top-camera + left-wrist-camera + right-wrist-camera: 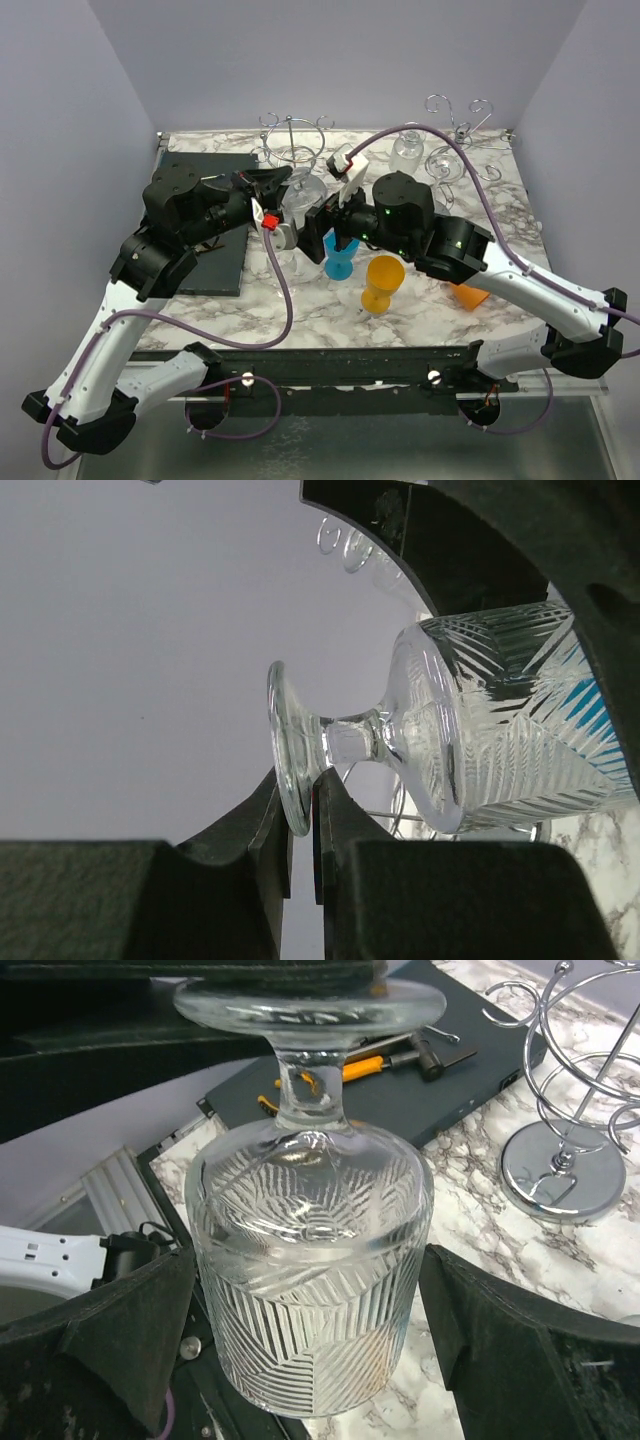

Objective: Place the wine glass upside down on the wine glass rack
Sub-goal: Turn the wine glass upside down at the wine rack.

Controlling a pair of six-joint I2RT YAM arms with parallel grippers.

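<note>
Clear cut glass fills both wrist views. The wine glass (300,197) hangs in the air over the middle of the marble table (300,320), between the two arms. The jaws of the left gripper (302,800) are clenched on the rim of its foot (285,750), which is only a thin pinch at the edge. The jaws of the right gripper (315,1335) stand released, one on each side of the bowl (310,1290). They are fully open, so they carry nothing.

The long axis of the glass runs across the left fingers and roughly along the right ones. The foot is far from the right wrist and the mouth of the bowl is toward it. I judge that the right arm is the better placed for a firm grasp around the bowl.

The chrome wine glass rack (292,142) stands just behind the glass, toward the back of the table and apart from it. To hang there, the foot must come above the bowl and slide into a wire arm. The edge pinch may slip during such a turn.
</note>
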